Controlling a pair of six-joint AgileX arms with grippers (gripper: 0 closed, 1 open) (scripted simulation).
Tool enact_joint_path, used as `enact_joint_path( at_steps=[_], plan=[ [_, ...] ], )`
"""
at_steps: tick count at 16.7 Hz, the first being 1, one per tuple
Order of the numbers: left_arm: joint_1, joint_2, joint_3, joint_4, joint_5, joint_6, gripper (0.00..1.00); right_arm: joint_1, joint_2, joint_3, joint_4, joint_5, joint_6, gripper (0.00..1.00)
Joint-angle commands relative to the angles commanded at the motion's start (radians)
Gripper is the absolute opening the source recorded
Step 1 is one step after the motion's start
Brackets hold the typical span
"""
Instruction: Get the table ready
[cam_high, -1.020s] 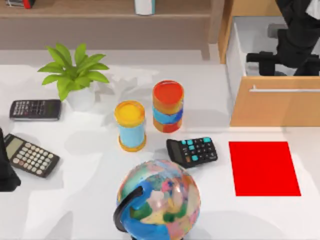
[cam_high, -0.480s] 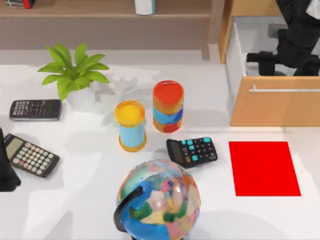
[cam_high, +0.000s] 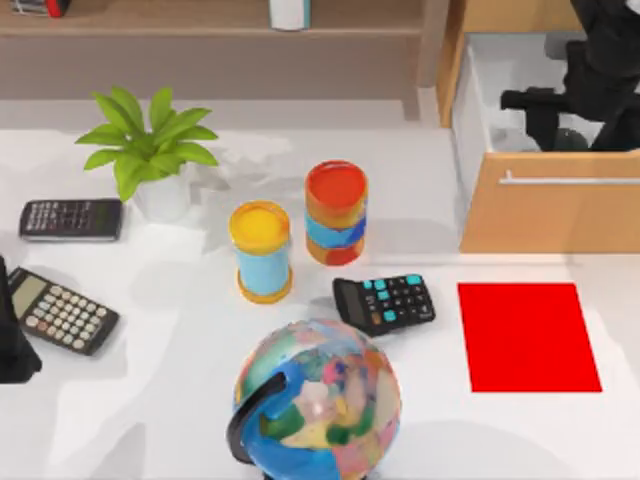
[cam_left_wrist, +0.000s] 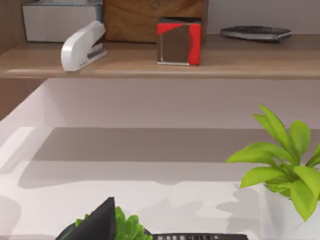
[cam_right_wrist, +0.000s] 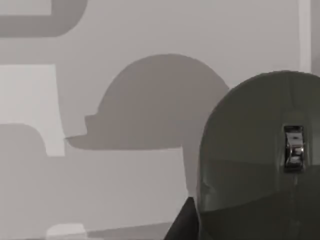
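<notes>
The white table (cam_high: 170, 410) carries several desk items. A red mat (cam_high: 528, 335) lies flat at its right side. Behind the mat, the light-wood drawer (cam_high: 548, 210) stands pulled open. My right gripper (cam_high: 522, 100) hangs over the drawer's inside. In its jaws, in the right wrist view, a grey computer mouse (cam_right_wrist: 255, 150) hangs above the drawer's pale floor. My left arm (cam_high: 10, 345) is parked at the table's left edge.
A globe (cam_high: 318, 400) stands at the front middle, with a black calculator (cam_high: 385, 303) behind it. Two colourful cans (cam_high: 262, 250) (cam_high: 336, 212) stand mid-table. A potted plant (cam_high: 150, 150) and two more calculators (cam_high: 70, 219) (cam_high: 60, 312) are at the left. A shelf (cam_left_wrist: 160, 60) holds a stapler (cam_left_wrist: 82, 45).
My right gripper has moved a little toward the back and right over the open drawer. Everything on the table and the left arm stayed put.
</notes>
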Motion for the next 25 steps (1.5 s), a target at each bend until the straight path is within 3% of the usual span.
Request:
enact_joint_path(
  at_steps=[10,18,25],
  plan=[
    [0.000,0.000,0.000,0.000,0.000,0.000,1.00,0.076,-0.403,-0.162,0.006,0.039,0.066,0.00],
    [0.000,0.000,0.000,0.000,0.000,0.000,1.00,0.230,-0.664,-0.534,0.055,0.005,0.130,0.00],
    [0.000,0.000,0.000,0.000,0.000,0.000,1.00,0.292,-0.671,-0.850,0.212,-0.018,0.159,0.00]
  ],
)
